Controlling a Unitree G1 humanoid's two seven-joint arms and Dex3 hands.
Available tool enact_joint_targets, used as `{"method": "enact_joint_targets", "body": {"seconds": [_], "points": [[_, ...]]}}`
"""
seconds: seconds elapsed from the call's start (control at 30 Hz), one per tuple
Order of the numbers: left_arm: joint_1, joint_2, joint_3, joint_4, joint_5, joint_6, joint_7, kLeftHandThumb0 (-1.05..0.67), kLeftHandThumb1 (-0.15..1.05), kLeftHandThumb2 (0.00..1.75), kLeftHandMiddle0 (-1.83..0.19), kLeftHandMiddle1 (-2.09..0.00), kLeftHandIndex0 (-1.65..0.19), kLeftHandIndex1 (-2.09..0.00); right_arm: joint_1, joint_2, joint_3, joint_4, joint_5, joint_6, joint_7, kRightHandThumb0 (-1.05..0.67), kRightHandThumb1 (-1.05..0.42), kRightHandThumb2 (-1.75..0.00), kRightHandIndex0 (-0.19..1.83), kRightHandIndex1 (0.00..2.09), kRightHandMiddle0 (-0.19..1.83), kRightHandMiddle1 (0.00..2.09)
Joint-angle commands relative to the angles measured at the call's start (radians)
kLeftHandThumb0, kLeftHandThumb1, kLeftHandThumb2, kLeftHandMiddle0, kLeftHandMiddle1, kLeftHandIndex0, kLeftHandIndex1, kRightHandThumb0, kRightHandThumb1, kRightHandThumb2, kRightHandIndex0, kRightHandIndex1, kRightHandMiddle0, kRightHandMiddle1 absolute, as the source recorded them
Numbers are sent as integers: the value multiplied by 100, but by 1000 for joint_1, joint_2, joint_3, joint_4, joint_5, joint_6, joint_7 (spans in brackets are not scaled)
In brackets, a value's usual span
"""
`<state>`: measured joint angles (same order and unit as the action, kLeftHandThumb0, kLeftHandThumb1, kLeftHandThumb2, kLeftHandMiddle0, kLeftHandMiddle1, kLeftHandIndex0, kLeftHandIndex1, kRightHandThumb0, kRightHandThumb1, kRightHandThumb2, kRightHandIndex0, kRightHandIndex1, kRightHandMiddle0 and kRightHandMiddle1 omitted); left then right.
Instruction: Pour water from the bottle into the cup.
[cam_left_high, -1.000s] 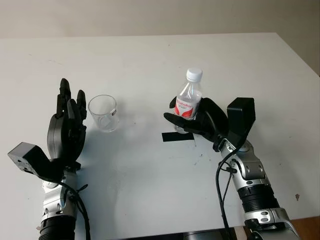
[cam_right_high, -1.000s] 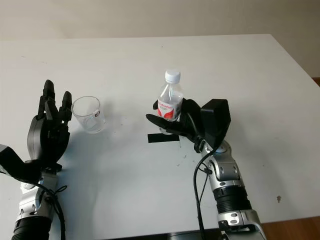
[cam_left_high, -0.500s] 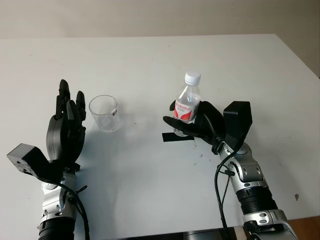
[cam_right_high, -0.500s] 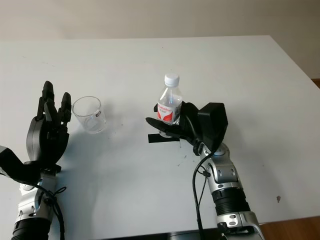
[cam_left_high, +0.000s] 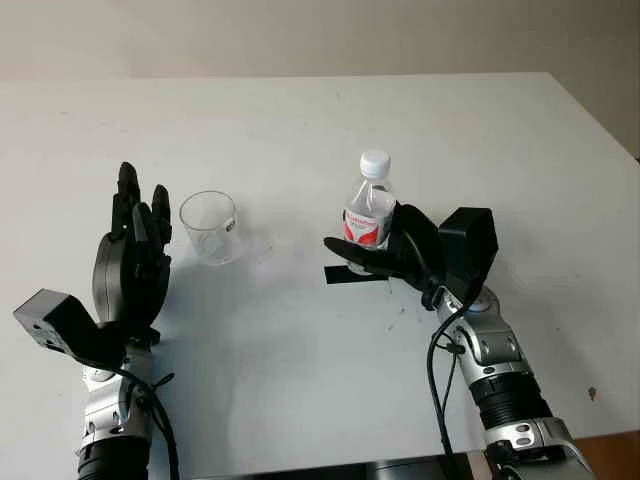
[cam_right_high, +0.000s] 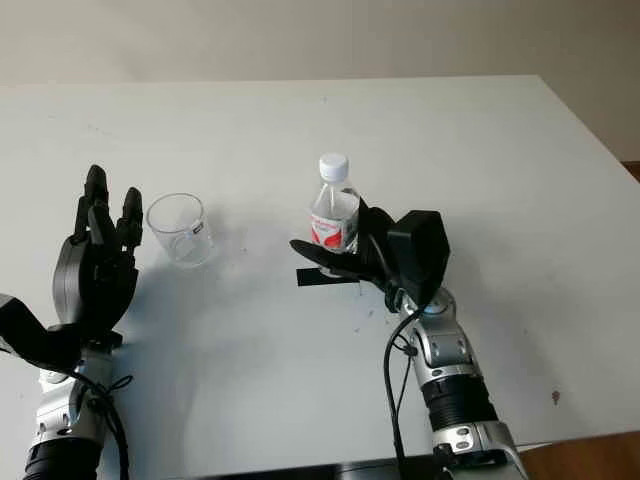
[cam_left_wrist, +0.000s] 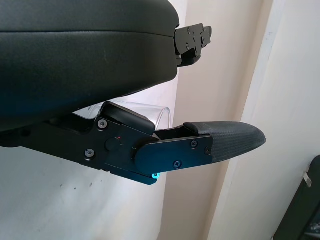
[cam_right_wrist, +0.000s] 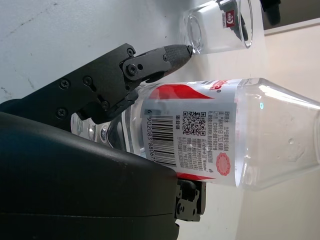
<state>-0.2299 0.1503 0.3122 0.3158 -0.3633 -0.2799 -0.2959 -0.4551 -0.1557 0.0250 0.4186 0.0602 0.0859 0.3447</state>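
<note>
Left eye view: right hand (cam_left_high: 385, 262) wrapped around upright bottle (cam_left_high: 368, 213), left hand (cam_left_high: 132, 262) open beside cup (cam_left_high: 210, 227).

Cup (cam_left_high: 209, 226) left of bottle (cam_left_high: 368, 210); tape strip (cam_left_high: 338, 274) under bottle.

A plain test room or lab, by the look of it; a broad white desk (cam_left_high: 300, 120) runs back to a bare beige wall (cam_left_high: 300, 35); a strip of black tape (cam_left_high: 345, 274) is stuck to the desk as a marker, and small dark scuffs speckle its surface; a sliver of brown floor (cam_right_high: 600, 462) shows past the desk's near right corner.
</note>
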Motion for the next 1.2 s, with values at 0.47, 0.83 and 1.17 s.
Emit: {"method": "enact_joint_targets", "body": {"seconds": [0.47,0.83,1.17], "points": [[12,4,7,11,0,-23,-13,-86,105,55,4,0,15,0,90,-3,44,126,-122,-205,-110,-70,-95,-5,-11,70,-11,82],[13,8,10,11,-3,-19,-21,-85,105,55,4,0,15,0,136,16,8,87,-73,-165,-137,-73,-95,-6,1,23,-3,38],[12,8,13,6,-3,-11,-19,-85,105,55,3,0,14,0,122,7,-47,84,35,-114,-29,-73,-92,-5,-19,0,-19,3]]}}
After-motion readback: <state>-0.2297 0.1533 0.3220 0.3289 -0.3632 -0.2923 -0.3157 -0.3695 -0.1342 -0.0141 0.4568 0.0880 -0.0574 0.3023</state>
